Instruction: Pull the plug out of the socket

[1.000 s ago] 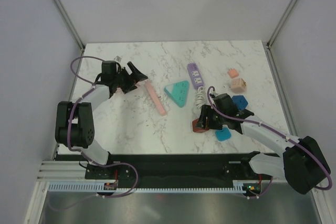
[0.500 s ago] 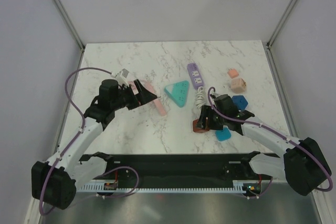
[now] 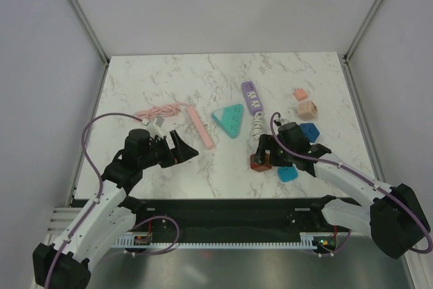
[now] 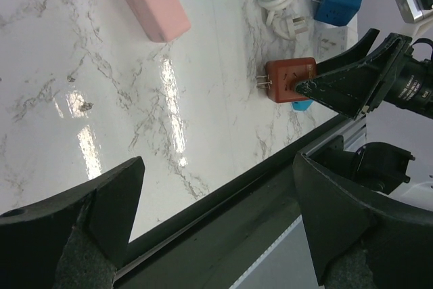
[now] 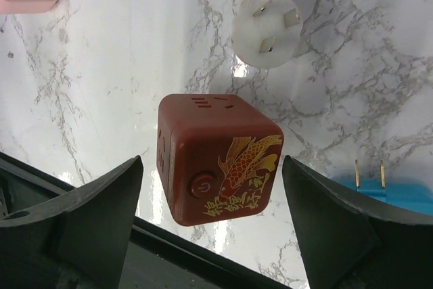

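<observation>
White marble worktop (image 3: pixel 203 72), pale enclosure walls (image 3: pixel 203 5) behind and to both sides.

Top view.
- Red cube socket (image 3: pixel 259 162): lower centre-right, under your right gripper (image 3: pixel 266 155).
- Light-blue plug (image 3: pixel 287 174): just beside the cube, to its right.
- Also present: pink power strip (image 3: pixel 201 126), teal triangular socket (image 3: pixel 229 120), purple power strip (image 3: pixel 251 96), white coiled cord (image 3: pixel 258 123).
- Left gripper (image 3: pixel 177 151): lower left of centre, well apart from the cube. Your right arm is plainly the nearer.

Left wrist view.
- Left gripper: fingers spread wide, only bare worktop between them.
- Red cube: centre right, with two bare prongs pointing toward frame left.

Right wrist view.
- Right gripper: fingers spread, one on either side of the red cube, a gap on each side.
- Red cube: centred between the fingers, its fish-decorated face toward the lens.
- Light-blue plug: lower right, apart from the cube, its bare prongs pointing up the frame.
- White plug (image 5: pixel 267 21): top of frame, lying loose.

Assessment: nothing appears seated in the cube, so you may judge the separation done.
</observation>
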You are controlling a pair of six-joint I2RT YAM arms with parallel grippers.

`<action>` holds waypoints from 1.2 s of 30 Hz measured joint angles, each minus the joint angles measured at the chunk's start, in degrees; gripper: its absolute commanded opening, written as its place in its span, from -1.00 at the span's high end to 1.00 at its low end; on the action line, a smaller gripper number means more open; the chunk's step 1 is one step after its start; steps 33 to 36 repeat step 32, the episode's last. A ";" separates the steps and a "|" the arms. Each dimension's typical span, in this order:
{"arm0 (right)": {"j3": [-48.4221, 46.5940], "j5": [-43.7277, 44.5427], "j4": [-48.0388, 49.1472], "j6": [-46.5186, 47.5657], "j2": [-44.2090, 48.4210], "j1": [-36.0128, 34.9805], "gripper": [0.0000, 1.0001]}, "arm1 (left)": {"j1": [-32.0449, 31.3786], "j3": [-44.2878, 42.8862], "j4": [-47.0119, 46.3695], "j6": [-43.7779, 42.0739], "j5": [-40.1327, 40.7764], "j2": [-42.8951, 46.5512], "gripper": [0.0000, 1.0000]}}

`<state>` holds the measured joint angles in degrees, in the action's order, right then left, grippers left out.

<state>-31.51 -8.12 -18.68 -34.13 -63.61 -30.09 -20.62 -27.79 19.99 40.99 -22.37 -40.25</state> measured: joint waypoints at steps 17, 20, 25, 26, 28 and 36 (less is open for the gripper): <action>-1.97 12.70 -9.20 0.28 16.15 -0.79 -0.96 | -2.08 0.17 3.32 1.14 -4.98 9.97 -1.00; -1.90 13.60 -8.46 -0.37 20.31 -1.36 -0.96 | -2.14 2.51 0.48 2.05 -6.29 12.39 -0.99; 0.87 13.86 -4.00 -2.58 22.58 -1.42 -0.96 | -2.29 11.47 -6.54 6.56 -9.18 16.17 -0.99; 1.64 13.86 -3.58 -2.82 22.36 -1.42 -0.96 | -2.29 12.70 -7.50 7.54 -9.64 16.17 -1.00; 3.26 13.81 -3.02 -3.17 22.12 -1.42 -0.96 | -2.29 14.05 -9.09 8.74 -10.05 16.15 -1.00; 6.49 13.31 -1.14 -3.63 24.33 -1.49 -0.96 | -2.29 14.47 -12.46 9.73 -11.06 16.22 -1.00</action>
